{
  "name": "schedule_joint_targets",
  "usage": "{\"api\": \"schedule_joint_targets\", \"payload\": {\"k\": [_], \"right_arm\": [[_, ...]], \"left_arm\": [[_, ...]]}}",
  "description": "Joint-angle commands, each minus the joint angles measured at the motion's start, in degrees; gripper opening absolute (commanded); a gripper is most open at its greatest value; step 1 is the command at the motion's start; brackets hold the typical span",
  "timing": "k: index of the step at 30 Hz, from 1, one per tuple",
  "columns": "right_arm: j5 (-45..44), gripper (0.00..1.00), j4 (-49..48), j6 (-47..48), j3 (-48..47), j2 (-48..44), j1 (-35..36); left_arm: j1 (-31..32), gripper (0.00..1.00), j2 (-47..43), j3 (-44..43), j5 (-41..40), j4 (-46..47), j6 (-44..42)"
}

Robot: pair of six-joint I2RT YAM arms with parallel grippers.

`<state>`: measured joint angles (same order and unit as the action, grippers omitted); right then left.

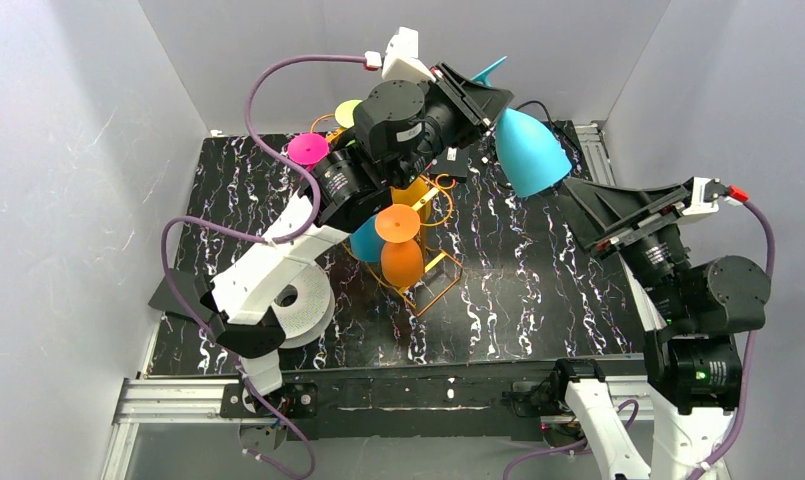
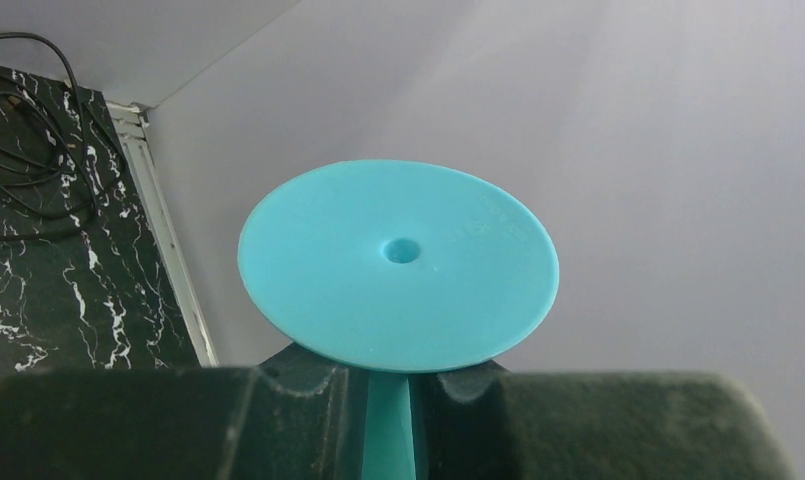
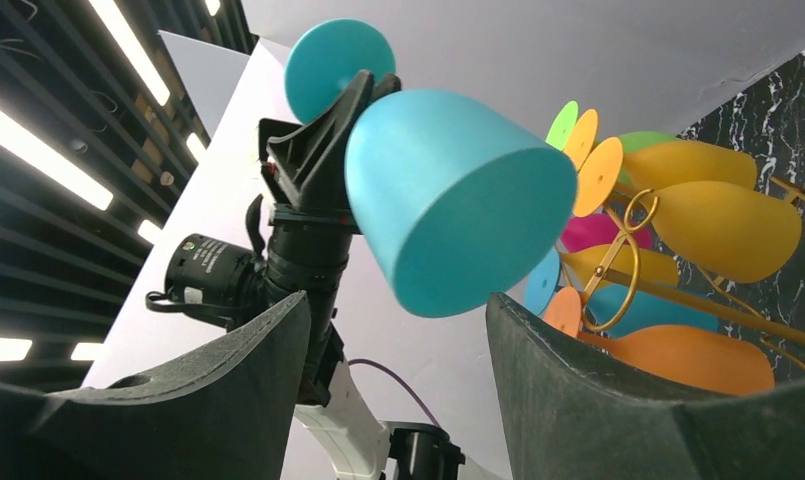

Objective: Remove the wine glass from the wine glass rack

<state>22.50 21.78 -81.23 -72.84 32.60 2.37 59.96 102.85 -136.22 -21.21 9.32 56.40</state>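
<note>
As gripper (image 1: 486,98) clamps glass (image 1: 530,150), rack (image 1: 440,290) holds others (image 1: 402,262)

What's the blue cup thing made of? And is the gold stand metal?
The teal wine glass looks like matte plastic: opaque, dull, not see-through. The wine glass rack looks like thin bent metal wire, glossy orange-gold, probably coated.

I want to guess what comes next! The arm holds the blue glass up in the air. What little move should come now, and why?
Probably the right gripper should ease forward around the bowl of the blue glass. The left gripper pinches its stem, clear of the rack, and the bowl faces the right gripper, whose jaws stand open close before it.
</note>
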Motion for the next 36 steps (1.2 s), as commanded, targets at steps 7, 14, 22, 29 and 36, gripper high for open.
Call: {"api": "schedule_joint_targets", "payload": {"k": [7, 14, 22, 29, 36], "right_arm": [[0.26, 0.71, -8.53, -1.21, 1.57, 2.02, 0.13], [2.71, 0.68, -11.28, -1.61, 0.54, 5.08, 0.18], [4.38, 0.62, -15.57, -3.38, -0.42, 8.48, 0.17], [4.92, 0.57, -16.94, -3.95, -1.23, 9.87, 0.17], [2.87, 0.55, -17.52, -5.01, -0.51, 9.03, 0.18]], "left_arm": [[-1.91, 0.00, -1.97, -2.01, -1.84, 5.19, 4.20], [-2.28, 0.00, -4.61, 2.95, -2.51, 7.02, 4.77], [-2.31, 0.00, -4.53, 3.32, -3.16, 8.22, 5.51], [-2.30, 0.00, -2.90, 2.64, -3.82, 10.40, 6.79], [-2.31, 0.00, -0.88, 0.29, -5.20, 11.27, 7.24]]}}
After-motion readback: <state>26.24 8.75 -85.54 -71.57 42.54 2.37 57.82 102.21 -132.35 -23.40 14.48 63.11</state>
